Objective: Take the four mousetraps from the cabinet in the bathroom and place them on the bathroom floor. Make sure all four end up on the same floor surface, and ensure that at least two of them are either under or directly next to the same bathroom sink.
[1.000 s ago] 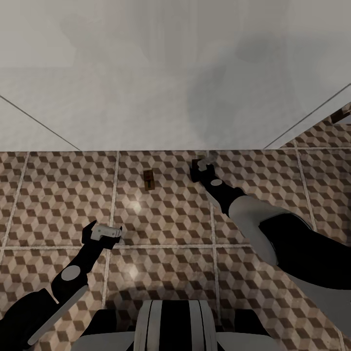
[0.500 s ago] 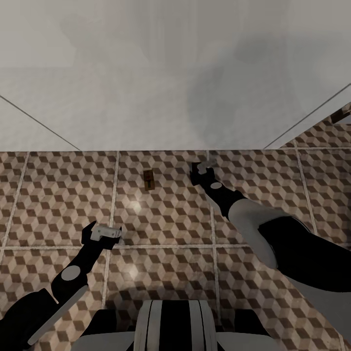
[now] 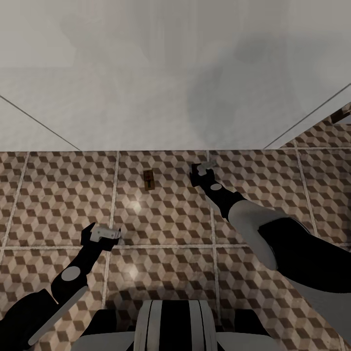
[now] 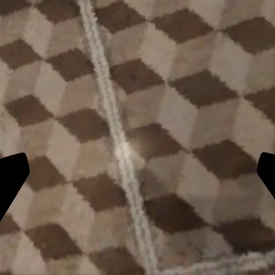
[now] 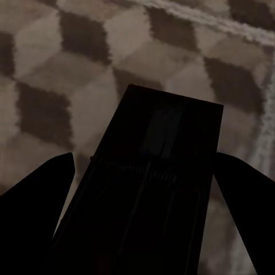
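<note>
Mousetraps number 2 in these views: 1 mousetrap (image 3: 149, 179) lies flat on the bathroom floor (image 3: 161, 229), a little way out from the foot of the white surface (image 3: 146, 97) that spans the upper half of the head view, and apart from both grippers. The second mousetrap (image 5: 152, 189) shows in the right wrist view as a dark flat board with a wire spring across it, lying between the 2 dark fingers (image 5: 43, 183) of the right gripper (image 3: 201, 171). In the head view that gripper reaches forward and down to the floor near the base of the white surface, to the right of the lying trap, with a dark block at its tip; the fingers stand on either side of the board, but whether they press on it or have let it go cannot be told from these pictures. The left gripper (image 3: 105, 233) hangs low over the tiles nearer the robot, well apart from both traps. In the left wrist view its fingers (image 4: 11, 175) show only as dark tips at the 2 edges, spread wide with nothing between them, over the cube-patterned tiles and a pale grout line (image 4: 117, 149). At the far right edge of the head view a small brown object (image 3: 341, 114) peeks in, too cropped to identify.
</note>
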